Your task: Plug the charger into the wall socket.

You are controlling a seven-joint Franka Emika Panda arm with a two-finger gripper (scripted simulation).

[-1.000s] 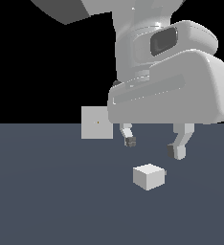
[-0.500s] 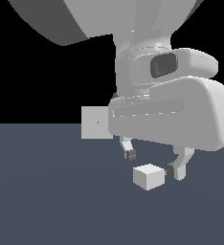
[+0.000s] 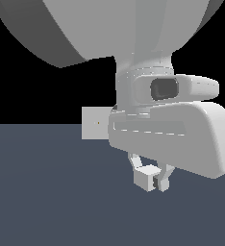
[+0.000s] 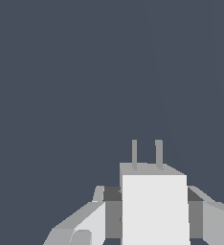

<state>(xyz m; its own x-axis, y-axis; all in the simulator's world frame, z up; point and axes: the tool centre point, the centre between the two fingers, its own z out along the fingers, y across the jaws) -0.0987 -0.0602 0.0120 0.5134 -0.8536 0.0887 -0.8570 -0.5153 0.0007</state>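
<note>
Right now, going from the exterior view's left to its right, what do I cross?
wall socket → charger, sitting between the fingers of the gripper; the arm's body overlaps both, so I leave it out.

The charger [image 4: 154, 208] is plain white on its broad face, a shade greyer on its prong end, with two pale grey prongs [image 4: 146, 154]. The gripper [image 3: 148, 178] is light grey, its inner pads [image 4: 113, 210] darker grey. The wall socket [image 3: 95, 123] is a pale grey plate with a tiny dark dot. The worktop [image 3: 47, 192] is flat slate blue, unpatterned, under a black backdrop.
</note>
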